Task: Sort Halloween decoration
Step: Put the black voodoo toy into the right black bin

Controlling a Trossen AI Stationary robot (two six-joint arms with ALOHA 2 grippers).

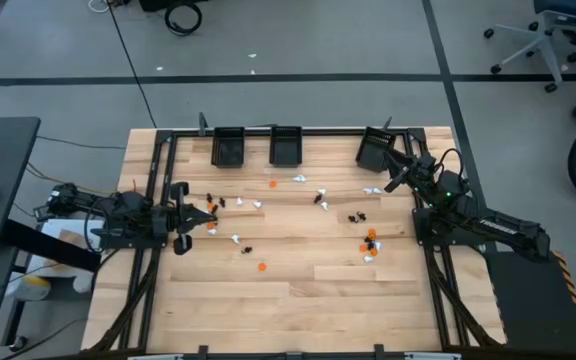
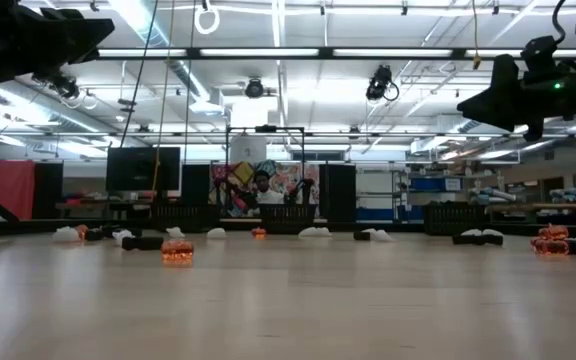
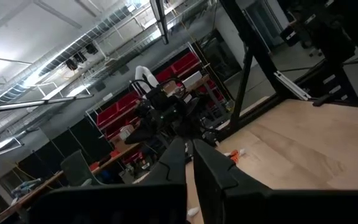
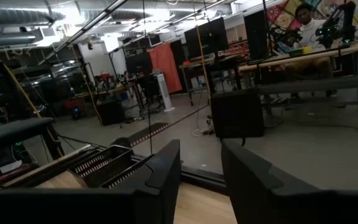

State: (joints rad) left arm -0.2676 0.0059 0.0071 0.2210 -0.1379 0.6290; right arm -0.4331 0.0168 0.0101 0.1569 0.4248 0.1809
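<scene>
**A:** Left gripper (image 1: 211, 216) first, from the high view: it sits at nine o'clock over the table (image 1: 298, 300), jaws pressed together, tip well above the trinkets there. I can't tell whether it has one pinched.

**B:** And the right gripper (image 1: 393, 180)?

**A:** At two o'clock, lifted near the tilted bin (image 1: 374, 148). Its jaws stand partly apart. The Halloween decoration (image 1: 368, 240) lies scattered across the middle band of the boards, orange, white and black bits, from nine o'clock round to three. Two more bins (image 1: 228, 146) stand at twelve o'clock.

**B:** Low view?

**A:** Both arms hang as dark shapes in the upper corners. Trinkets lie in a line along the far boards, one orange piece (image 2: 177, 252) nearer than the rest.

**B:** Left wrist view?

**A:** Dark fingers (image 3: 207, 168) closed tip to tip, nothing I can make out between them.

**B:** Right wrist view?

**A:** Two fingers (image 4: 163, 168) with a clear gap and nothing in it; bins show past them.

**B:** Risks?

**A:** My judgement: the pieces are so small that shut jaws may nudge neighbours aside, and a pinched bit could slip out on the way to a bin.
</scene>
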